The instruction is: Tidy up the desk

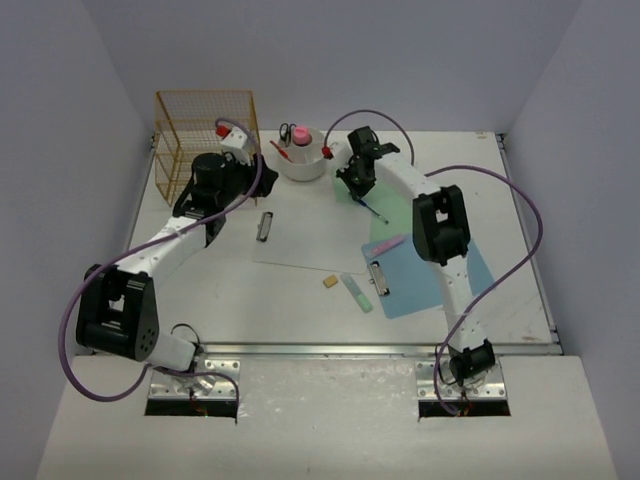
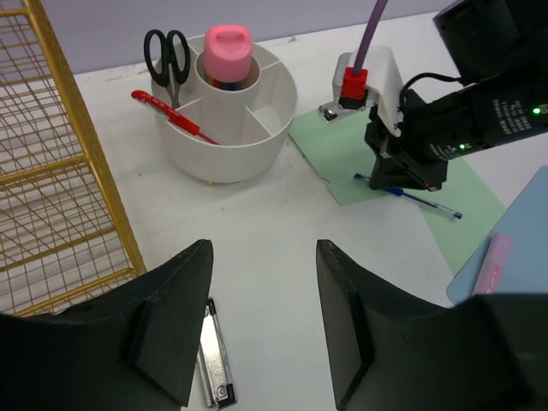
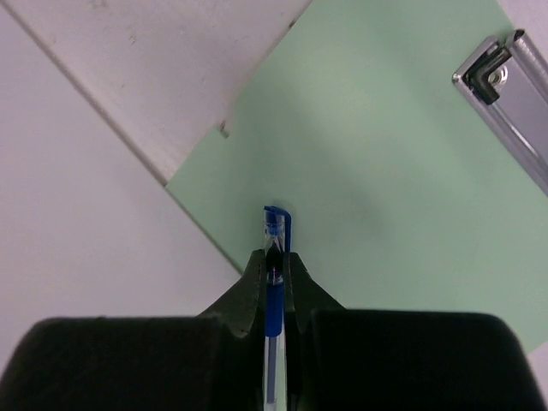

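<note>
R gripper (image 3: 274, 272) is clamped on the blue pen (image 3: 274, 224), over the green sheet (image 3: 385, 171). L gripper (image 2: 264, 300) has its jaws apart w/ nothing btwn them, above the desk (image 1: 300, 235), which spans under both arms. I see a white clipboard's metal clip beside its finger.

A: The desk (image 1: 300, 300) looks matt white and faintly scuffed. The wire basket (image 1: 205, 130), upper left of the frame, is gold-coated metal.
B: And the caddy (image 2: 224, 128)?
A: Smooth white plastic with a slight sheen. The pen (image 3: 273, 235) is clear plastic with a blue cap; the green sheet (image 3: 385, 171) is matt paper.
B: The clip (image 3: 505, 103), upper right?
A: Bright, shiny metal.
</note>
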Robot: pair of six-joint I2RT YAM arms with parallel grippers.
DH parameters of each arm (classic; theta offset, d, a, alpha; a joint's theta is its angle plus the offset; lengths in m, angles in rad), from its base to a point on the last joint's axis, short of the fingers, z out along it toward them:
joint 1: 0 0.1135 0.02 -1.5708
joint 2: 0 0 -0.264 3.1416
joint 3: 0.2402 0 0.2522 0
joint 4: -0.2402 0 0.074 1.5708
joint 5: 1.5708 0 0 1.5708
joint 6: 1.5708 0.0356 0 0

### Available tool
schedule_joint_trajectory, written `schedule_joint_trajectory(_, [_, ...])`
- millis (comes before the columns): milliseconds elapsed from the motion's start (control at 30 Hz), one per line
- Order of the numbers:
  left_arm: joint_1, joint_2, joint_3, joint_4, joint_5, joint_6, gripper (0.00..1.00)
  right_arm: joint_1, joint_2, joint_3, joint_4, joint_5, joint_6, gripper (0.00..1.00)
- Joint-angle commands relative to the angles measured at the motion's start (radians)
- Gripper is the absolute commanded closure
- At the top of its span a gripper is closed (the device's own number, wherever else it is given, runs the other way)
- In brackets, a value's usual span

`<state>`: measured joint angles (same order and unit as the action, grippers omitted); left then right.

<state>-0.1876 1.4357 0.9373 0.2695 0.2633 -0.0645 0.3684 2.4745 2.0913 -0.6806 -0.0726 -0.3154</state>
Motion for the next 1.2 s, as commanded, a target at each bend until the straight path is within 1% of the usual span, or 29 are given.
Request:
schedule_joint_trajectory(0, [0.045, -0.031, 0.093, -0.086, -0.004, -0.099, 0.44, 0.006, -0.251, -0.163, 0.183, -0.047, 0.065, 1.0])
schedule_joint_trajectory(33, [0.062, -0.031, 0.106, -0.105, 0.019, -0.121, 0.33, 0.006, -0.295, -0.2, 0.259, -0.063, 0.096, 1.0])
schedule_joint_trajectory(67, [0.081, -0.031, 0.118, -0.124, 0.056, -0.143, 0.17, 0.006, -0.367, -0.24, 0.349, -0.085, 0.136, 1.0])
schedule_joint_trajectory(100, [0.082, -0.031, 0.122, -0.136, 0.072, -0.163, 0.03, 0.006, -0.4, -0.273, 0.401, -0.086, 0.166, 1.0])
schedule_joint_trajectory(133, [0.108, -0.045, 0.11, -0.134, 0.103, -0.191, 0.01, 0.006, -0.439, -0.31, 0.466, -0.126, 0.208, 1.0])
schedule_joint_trajectory(233, [0.133, -0.088, 0.073, -0.098, 0.139, -0.247, 0.0, 0.007, -0.509, -0.412, 0.624, -0.193, 0.304, 1.0])
schedule_joint_trajectory(333, [0.145, -0.162, 0.026, -0.072, 0.143, -0.265, 0.0, 0.011, -0.552, -0.48, 0.937, -0.23, 0.479, 1.0])
schedule_joint_trajectory(367, [0.148, -0.175, 0.026, -0.072, 0.143, -0.265, 0.0, 0.015, -0.552, -0.481, 0.939, -0.229, 0.48, 1.0])
schedule_joint_trajectory(400, [0.155, -0.194, 0.016, -0.091, 0.147, -0.274, 0.0, 0.023, -0.549, -0.511, 1.051, -0.204, 0.517, 1.0])
schedule_joint_trajectory(433, [0.169, -0.205, 0.011, -0.101, 0.161, -0.28, 0.0, 0.03, -0.544, -0.535, 1.201, -0.193, 0.54, 1.0])
schedule_joint_trajectory(467, [0.177, -0.217, 0.008, -0.114, 0.168, -0.283, 0.0, 0.042, -0.535, -0.552, 1.294, -0.172, 0.533, 1.0])
schedule_joint_trajectory(500, [0.183, -0.232, 0.004, -0.126, 0.171, -0.285, 0.0, 0.056, -0.525, -0.559, 1.349, -0.149, 0.518, 1.0])
schedule_joint_trajectory(600, [0.188, -0.253, -0.009, -0.138, 0.173, -0.28, 0.0, 0.083, -0.496, -0.54, 1.382, -0.122, 0.506, 1.0])
schedule_joint_trajectory(633, [0.207, -0.267, -0.018, -0.143, 0.176, -0.278, 0.0, 0.1, -0.472, -0.532, 1.427, -0.096, 0.493, 1.0])
schedule_joint_trajectory(700, [0.262, -0.303, -0.041, -0.156, 0.188, -0.278, 0.0, 0.138, -0.407, -0.513, 1.572, -0.022, 0.447, 1.0])
schedule_joint_trajectory(767, [0.286, -0.312, -0.046, -0.166, 0.198, -0.281, 0.0, 0.151, -0.368, -0.498, 1.66, 0.004, 0.418, 1.0])
schedule_joint_trajectory(833, [0.297, -0.316, -0.053, -0.17, 0.204, -0.281, 0.0, 0.16, -0.309, -0.476, 1.717, 0.007, 0.397, 1.0])
schedule_joint_trajectory(967, [0.317, -0.315, -0.063, -0.169, 0.212, -0.278, 0.0, 0.173, -0.197, -0.444, 1.915, 0.002, 0.33, 1.0])
schedule_joint_trajectory(1167, [0.332, -0.301, -0.068, -0.168, 0.221, -0.268, 0.0, 0.176, -0.078, -0.411, 2.056, -0.065, 0.225, 1.0])
